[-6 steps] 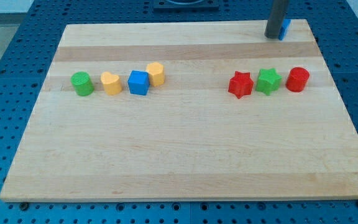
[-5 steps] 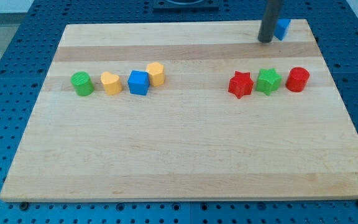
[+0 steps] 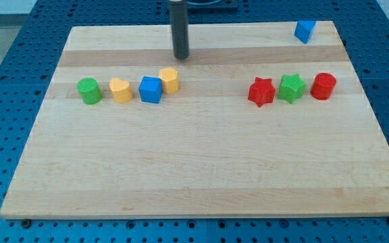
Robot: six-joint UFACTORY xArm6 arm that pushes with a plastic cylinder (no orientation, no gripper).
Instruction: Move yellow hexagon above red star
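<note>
Near the board's top, your tip [image 3: 181, 57] stood just beyond the untouched yellow hexagon block [image 3: 169, 79], toward the view's top and clear of it; red star block [image 3: 261, 92] lay well right; fingerless rod held nothing.

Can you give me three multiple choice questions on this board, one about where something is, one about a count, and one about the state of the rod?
1. Where does the yellow hexagon sit?
A. Just right of the blue cube, touching it
B. Beside the red star
C. At the view's bottom edge

2. How many red blocks are on the board?
A. One
B. Two
C. Three

3. What is my tip doing?
A. Pressing the green star
B. Standing clear of every block, toward the view's top from the yellow hexagon
C. Resting against the small blue block

Answers: 1 A, the hexagon leans on the cube's right upper side. 2 B, only the red star and the red cylinder are red. 3 B, bare wood shows between the tip and the hexagon.
</note>
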